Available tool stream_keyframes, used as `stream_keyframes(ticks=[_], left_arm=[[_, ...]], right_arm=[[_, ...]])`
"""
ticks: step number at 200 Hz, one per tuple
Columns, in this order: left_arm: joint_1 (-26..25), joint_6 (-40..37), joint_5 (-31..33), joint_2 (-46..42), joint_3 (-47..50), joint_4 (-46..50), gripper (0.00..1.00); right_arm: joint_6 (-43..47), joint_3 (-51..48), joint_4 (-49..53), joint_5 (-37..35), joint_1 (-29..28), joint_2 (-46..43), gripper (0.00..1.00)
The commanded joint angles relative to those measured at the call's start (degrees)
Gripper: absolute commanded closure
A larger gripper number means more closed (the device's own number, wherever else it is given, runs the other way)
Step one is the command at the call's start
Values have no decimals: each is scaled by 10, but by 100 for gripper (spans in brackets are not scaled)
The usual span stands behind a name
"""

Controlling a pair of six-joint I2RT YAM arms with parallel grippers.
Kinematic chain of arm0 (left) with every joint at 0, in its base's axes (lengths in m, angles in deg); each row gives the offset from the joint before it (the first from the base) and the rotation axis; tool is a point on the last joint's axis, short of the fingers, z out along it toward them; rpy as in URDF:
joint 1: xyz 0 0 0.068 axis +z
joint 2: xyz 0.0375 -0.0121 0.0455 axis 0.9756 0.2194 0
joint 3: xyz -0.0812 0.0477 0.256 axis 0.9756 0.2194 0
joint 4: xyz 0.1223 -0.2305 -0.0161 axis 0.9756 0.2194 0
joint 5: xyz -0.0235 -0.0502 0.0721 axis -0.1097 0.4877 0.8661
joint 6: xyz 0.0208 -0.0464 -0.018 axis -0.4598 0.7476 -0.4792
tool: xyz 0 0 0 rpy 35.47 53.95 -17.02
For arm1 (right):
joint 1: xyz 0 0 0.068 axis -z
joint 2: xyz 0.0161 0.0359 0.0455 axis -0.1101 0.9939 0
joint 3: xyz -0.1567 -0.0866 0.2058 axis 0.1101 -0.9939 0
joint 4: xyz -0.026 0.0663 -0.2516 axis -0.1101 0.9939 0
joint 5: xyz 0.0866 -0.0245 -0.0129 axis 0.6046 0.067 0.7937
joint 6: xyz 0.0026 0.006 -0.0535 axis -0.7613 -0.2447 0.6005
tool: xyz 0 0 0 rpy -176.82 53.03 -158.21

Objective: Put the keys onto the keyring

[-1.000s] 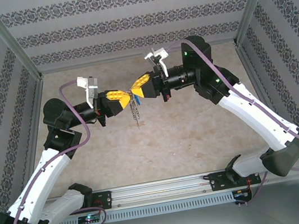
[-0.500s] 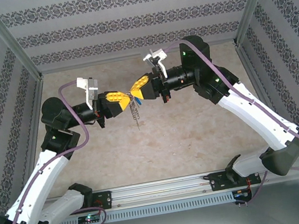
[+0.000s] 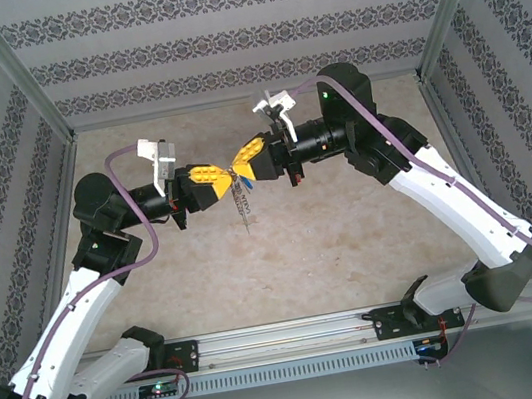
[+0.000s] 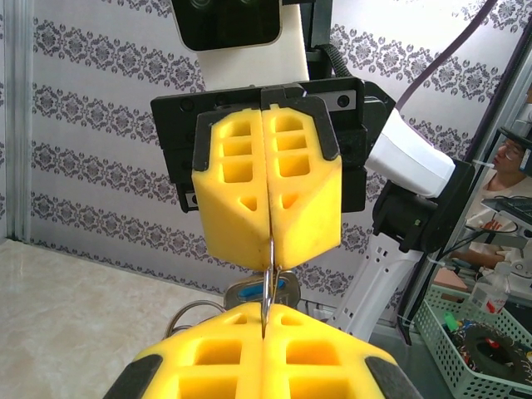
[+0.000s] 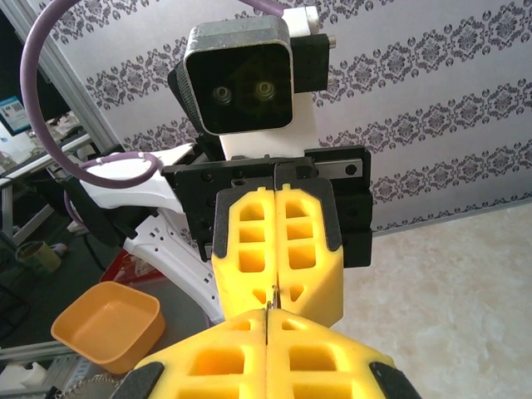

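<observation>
My two yellow-fingered grippers meet tip to tip in the air over the middle of the table. The left gripper (image 3: 229, 176) (image 4: 264, 311) and the right gripper (image 3: 240, 169) (image 5: 266, 316) are both shut on one thin wire ring (image 4: 268, 278) of the keyring. The rest of the keyring (image 3: 241, 203) hangs down from the pinch as a grey strip. The key's blue head (image 4: 287, 288) (image 3: 247, 185) dangles just behind and below the tips. More wire rings (image 4: 193, 316) loop out to the left of my left fingers. How the key sits on the ring is hidden.
The beige tabletop (image 3: 330, 220) lies well below the hanging keyring. Patterned walls close in the back and sides. Outside the cell, the right wrist view shows an orange tub (image 5: 104, 328) and the left wrist view a green basket (image 4: 465, 332).
Both grippers, still pinched together, have stayed about where they were, and the hanging keyring has stayed with them.
</observation>
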Motion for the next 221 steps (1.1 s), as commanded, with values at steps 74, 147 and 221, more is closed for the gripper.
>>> stream_keyframes(ticks=[74,147,221], left_arm=[[-6,-8,10,3,-19,-4,100],[-6,-6,11,5,-17,-5,100],[-6,10,16,7,-15,-27,100]], right_arm=[[46,32,29,16,-27,13,100],[71,38,42,14,-31,12,100],[133,25,69,2,-34,-8,100]])
